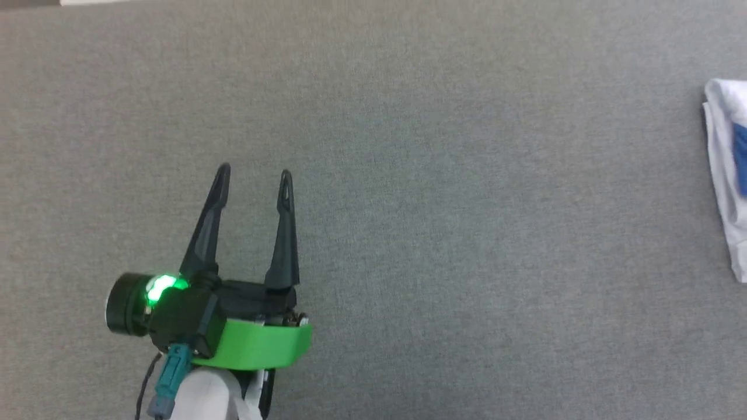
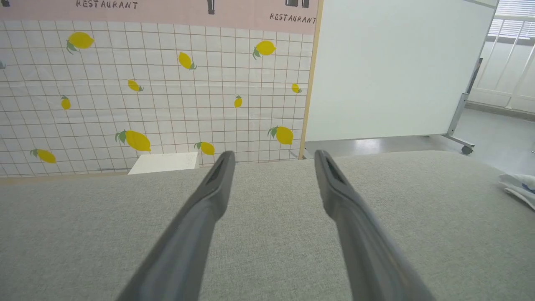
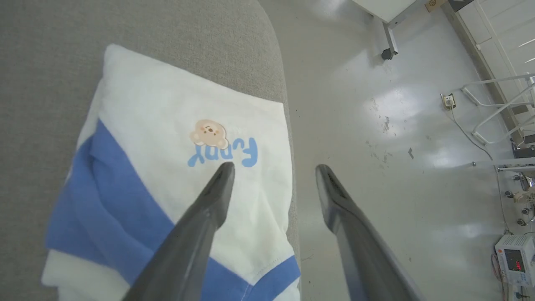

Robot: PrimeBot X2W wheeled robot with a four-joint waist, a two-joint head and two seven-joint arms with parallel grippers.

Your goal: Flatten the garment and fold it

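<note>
The table (image 3: 42, 42) ends beneath my wide-open, empty right gripper (image 3: 273, 169), so brushing the folded shirt (image 3: 167, 104) there could tip it to the floor (image 3: 376, 167); my left gripper (image 1: 254, 175) gapes too.

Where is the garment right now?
The garment lies folded at the right edge of the grey surface, beneath the open right gripper; the head view catches it at far right.
</note>
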